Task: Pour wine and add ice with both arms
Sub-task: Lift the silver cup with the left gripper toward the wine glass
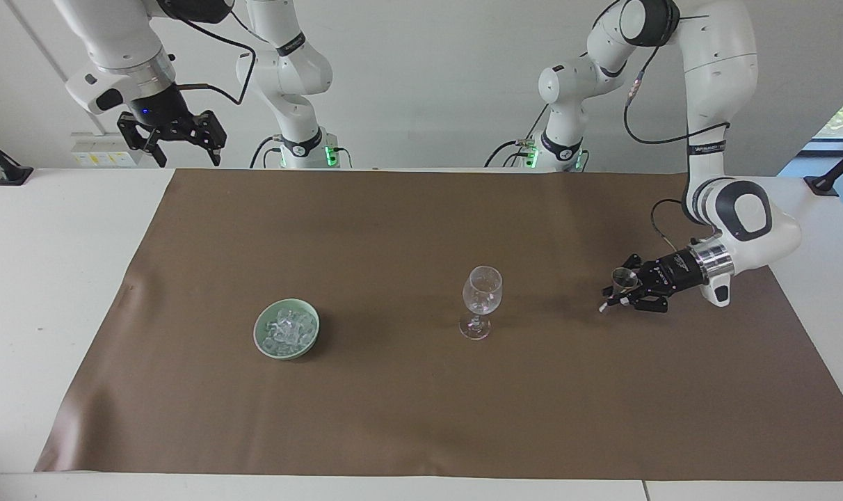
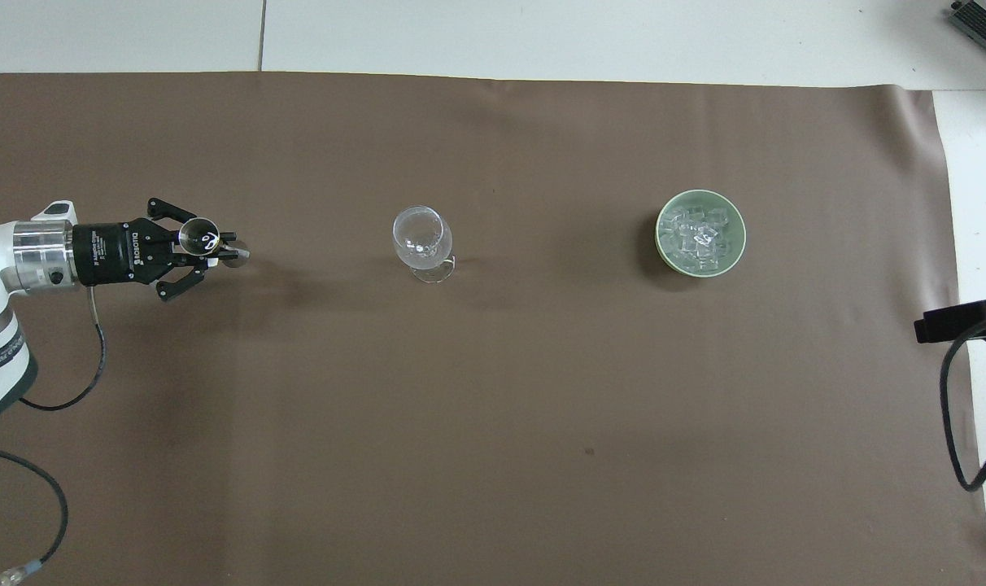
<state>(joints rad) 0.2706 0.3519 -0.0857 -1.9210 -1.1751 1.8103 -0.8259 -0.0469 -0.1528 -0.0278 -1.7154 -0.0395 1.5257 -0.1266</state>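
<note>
A clear empty wine glass (image 1: 482, 300) stands upright mid-cloth; it also shows in the overhead view (image 2: 421, 241). The ice (image 1: 287, 329) is a heap of small clear cubes in a green bowl (image 1: 261, 339) toward the right arm's end, also seen from overhead (image 2: 699, 236). My left gripper (image 1: 622, 298) is shut on a small metal jigger (image 1: 624, 280), held tilted just above the cloth, beside the glass toward the left arm's end. From overhead the left gripper (image 2: 210, 253) and the jigger (image 2: 199, 237) show clearly. My right gripper (image 1: 183, 145) hangs open and empty, high over the table's edge by its base.
A brown cloth (image 1: 421, 417) covers most of the white table (image 1: 53, 278). Black cables trail from the left arm (image 2: 62, 391) and over the table edge at the right arm's end (image 2: 961, 407).
</note>
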